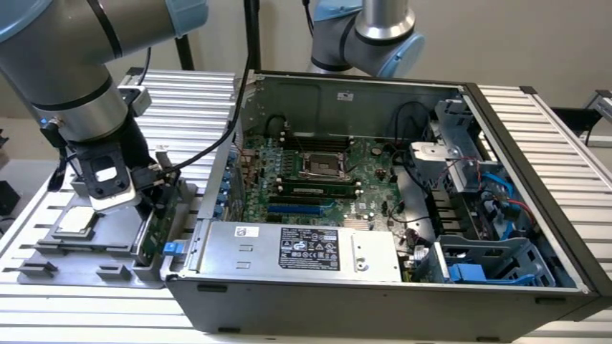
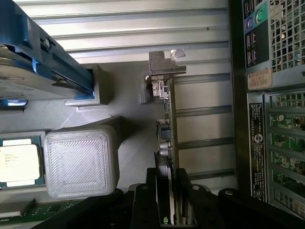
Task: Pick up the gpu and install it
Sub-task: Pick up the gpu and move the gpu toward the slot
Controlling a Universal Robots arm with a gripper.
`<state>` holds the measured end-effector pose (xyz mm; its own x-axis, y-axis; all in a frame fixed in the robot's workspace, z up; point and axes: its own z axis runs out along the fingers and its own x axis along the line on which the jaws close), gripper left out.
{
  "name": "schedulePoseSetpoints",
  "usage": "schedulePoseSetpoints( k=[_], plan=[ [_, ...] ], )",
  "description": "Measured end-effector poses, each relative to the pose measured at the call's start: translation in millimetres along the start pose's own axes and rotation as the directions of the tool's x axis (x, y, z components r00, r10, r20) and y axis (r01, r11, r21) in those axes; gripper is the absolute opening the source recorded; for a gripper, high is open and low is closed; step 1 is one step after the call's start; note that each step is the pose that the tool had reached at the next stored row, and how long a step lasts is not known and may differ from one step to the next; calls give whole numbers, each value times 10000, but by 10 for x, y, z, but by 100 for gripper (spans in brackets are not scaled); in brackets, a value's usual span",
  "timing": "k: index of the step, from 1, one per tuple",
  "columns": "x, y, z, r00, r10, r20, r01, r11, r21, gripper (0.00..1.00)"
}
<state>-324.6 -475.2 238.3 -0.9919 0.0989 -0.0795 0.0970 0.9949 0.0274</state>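
Wrist view looks busy; where's the gpu (image 2: 167,119), and has the gripper (image 2: 167,176) got it? (lurker)

(op) I'm driving this remotely, so going off the feeds; the gpu stands on edge in a slot of the grey holder (image 2: 128,100), silver bracket at the end far from the gripper; jaws sit one each side of the card, clamped on it; a CPU chip (image 2: 16,160) lies flat in that holder too; exterior view has the holder just beside the open PC case (image 1: 383,301), on the exterior view's left.
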Motion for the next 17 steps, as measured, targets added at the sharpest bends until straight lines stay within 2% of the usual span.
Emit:
schedulePoseSetpoints(
  k=[2,6,17],
  plan=[
    [0,0,1,10000,0,1,0,10000,0,27],
    [0,0,2,10000,-2,5,2,10000,22,27],
    [0,0,4,10000,-2,4,2,10000,30,27]
  ],
)
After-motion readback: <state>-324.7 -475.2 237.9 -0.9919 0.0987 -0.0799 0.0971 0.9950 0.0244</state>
